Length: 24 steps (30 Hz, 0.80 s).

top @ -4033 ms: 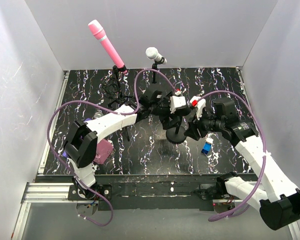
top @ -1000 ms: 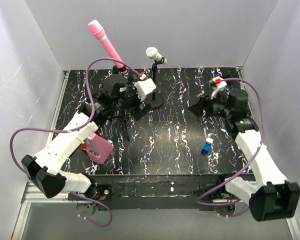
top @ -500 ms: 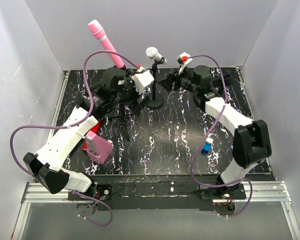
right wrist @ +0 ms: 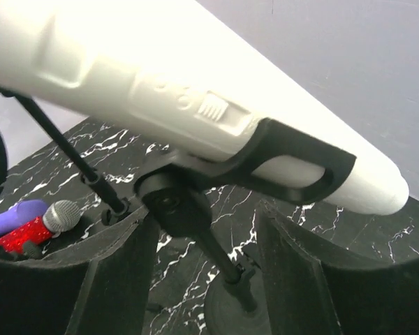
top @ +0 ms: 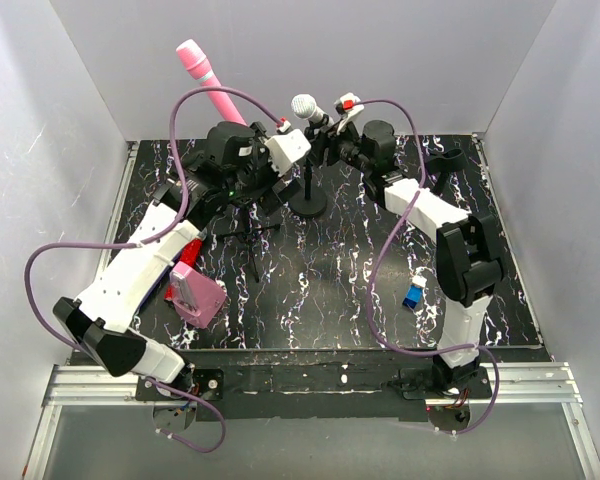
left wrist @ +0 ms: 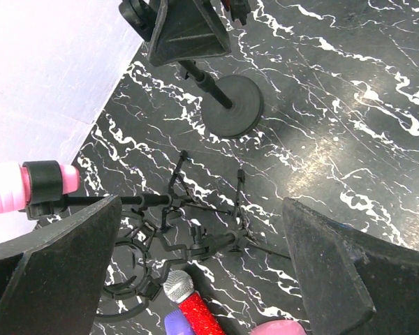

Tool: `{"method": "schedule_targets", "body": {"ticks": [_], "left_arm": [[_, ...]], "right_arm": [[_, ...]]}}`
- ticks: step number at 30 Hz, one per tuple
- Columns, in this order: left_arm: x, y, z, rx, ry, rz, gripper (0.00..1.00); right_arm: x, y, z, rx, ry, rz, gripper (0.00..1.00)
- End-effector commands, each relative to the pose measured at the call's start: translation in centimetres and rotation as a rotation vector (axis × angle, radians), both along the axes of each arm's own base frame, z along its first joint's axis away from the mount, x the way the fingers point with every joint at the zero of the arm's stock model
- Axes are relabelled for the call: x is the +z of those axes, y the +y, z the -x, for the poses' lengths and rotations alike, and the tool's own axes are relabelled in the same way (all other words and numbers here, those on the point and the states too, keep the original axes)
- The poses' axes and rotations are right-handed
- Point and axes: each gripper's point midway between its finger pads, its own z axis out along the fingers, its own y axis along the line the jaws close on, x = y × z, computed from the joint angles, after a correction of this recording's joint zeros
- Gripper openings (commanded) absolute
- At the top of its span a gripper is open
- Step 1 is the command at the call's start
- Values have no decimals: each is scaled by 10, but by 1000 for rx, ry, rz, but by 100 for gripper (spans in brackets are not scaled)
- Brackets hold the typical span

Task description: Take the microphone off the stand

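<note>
White microphone (top: 306, 106) sits clipped on its stand (top: 308, 203) at the counter's (top: 380, 290) far edge; the right claw (top: 325, 138) has swung in close beside it. Left wrist: left claw (left wrist: 199, 276) gapes wide. Right wrist: fingers (right wrist: 56, 279) apart, microphone just above them.

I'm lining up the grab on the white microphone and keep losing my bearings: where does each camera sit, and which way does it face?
Top external: above and behind the bases, looking down on the table; left arm and right arm show.
Left wrist: looks down at the stand base and pink microphone; open left gripper frames it.
Right wrist: low, facing the white microphone; open right gripper straddles the pole.
Shared: both wrists see the red microphone.
</note>
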Motion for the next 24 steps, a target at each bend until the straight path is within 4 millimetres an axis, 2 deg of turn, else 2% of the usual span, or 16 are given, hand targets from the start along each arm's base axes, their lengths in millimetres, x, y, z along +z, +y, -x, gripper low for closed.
{"method": "schedule_targets", "body": {"ticks": [1,3,7,10,18,24], "left_arm": [[18,7,-8,34,-56,-13,98],[17,6,-10,36,-58,-11,98],[15,4,-13,38,-58,-5,98],[14,3,-13,31,-59,0,98],[10,1,-7,18,-71,39,98],[12,-3,6,-10,-55,106,98]], "right_arm": [[29,11,-17,-35,-109,-33,61],[25,14,-21,-41,-112,-25,54],[35,8,-20,-66,-151,-14,36],[43,-2,-13,-96,-185,1,31],[54,-27,39,-125,-233,55,3],[65,-43,79,-186,-243,86,1]]}}
